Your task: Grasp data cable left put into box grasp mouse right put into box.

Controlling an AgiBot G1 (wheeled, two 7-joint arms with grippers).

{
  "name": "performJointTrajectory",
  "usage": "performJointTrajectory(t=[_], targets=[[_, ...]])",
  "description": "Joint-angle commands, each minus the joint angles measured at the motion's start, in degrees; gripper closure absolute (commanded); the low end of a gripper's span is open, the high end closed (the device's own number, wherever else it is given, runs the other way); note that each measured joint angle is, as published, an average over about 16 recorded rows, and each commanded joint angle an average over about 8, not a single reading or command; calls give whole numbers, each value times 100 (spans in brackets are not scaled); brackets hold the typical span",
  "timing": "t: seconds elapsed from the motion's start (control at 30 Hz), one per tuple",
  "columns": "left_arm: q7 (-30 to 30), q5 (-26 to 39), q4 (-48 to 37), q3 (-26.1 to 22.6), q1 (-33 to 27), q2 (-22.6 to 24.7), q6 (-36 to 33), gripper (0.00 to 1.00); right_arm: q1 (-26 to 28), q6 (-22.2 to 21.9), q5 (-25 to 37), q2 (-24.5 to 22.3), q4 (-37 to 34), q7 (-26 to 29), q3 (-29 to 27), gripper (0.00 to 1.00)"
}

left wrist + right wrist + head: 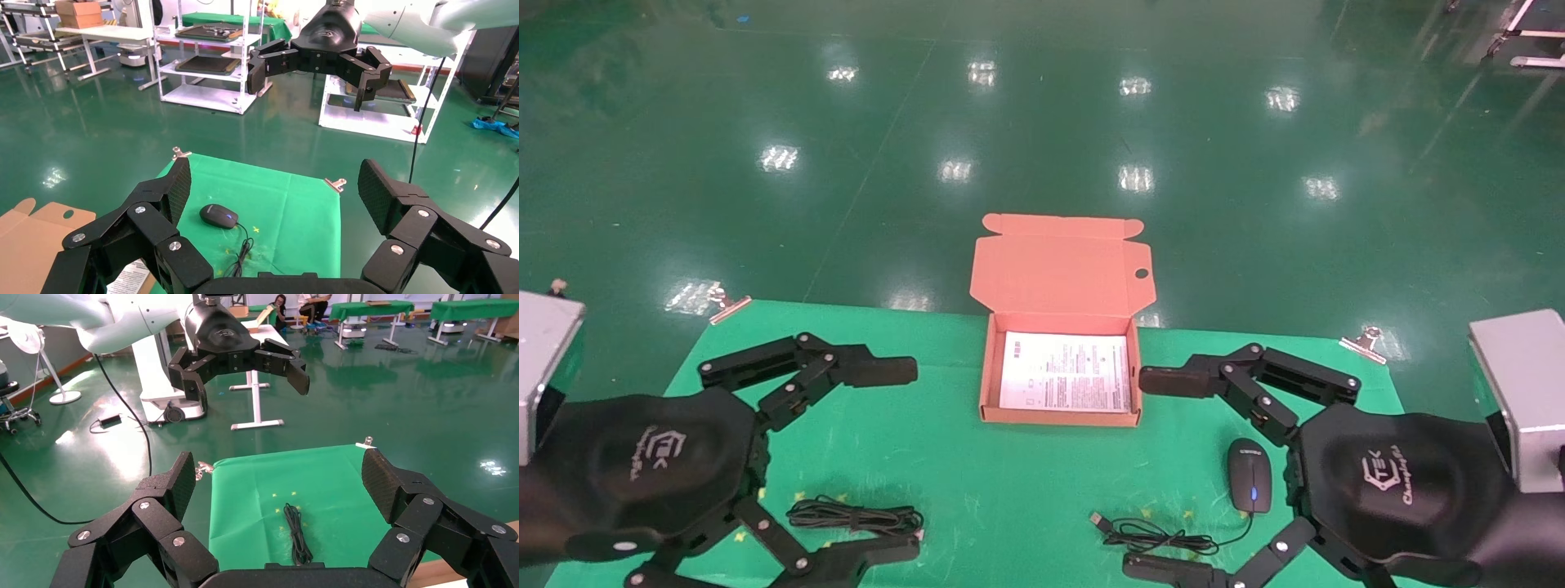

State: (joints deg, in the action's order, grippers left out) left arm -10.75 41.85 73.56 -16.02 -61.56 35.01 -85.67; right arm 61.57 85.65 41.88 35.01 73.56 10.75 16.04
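The data cable point(856, 516) lies as a looped black bundle on the green cloth at the front left; it also shows in the right wrist view point(297, 536). The black mouse point(1249, 486) sits at the front right, blue light on, its cord point(1148, 535) coiled to its left; it also shows in the left wrist view point(218, 215). The orange-pink box point(986, 384) stands open at the middle back, lid point(1058, 265) raised, a white leaflet point(1065, 371) inside. My left gripper point(913, 459) hovers open above the cable. My right gripper point(1136, 472) hovers open high above the table.
The green cloth point(977, 490) is held by metal clips at the far corners point(727, 304) point(1365, 343). Grey blocks stand at the left point(543, 351) and right point(1520, 392) edges. Shiny green floor lies beyond the table.
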Motion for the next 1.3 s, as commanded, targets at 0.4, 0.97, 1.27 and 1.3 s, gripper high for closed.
performJointTrajectory(t=[0.4,0.97,1.27,1.3], targets=[[0,0,0,0,0,0,0,0,0,0,0,0,0,0,0,0],[6,14,-10,-9,-9,11,15,0,0,0,0,0,0,0,0,0],[54,430,113,-161,-208,-3,-64,0,35,-3,220,-67,66,-35,58,0],[43,550,131,-215,-263,2,-75,0,59,1,311,-88,97,-42,87,0]])
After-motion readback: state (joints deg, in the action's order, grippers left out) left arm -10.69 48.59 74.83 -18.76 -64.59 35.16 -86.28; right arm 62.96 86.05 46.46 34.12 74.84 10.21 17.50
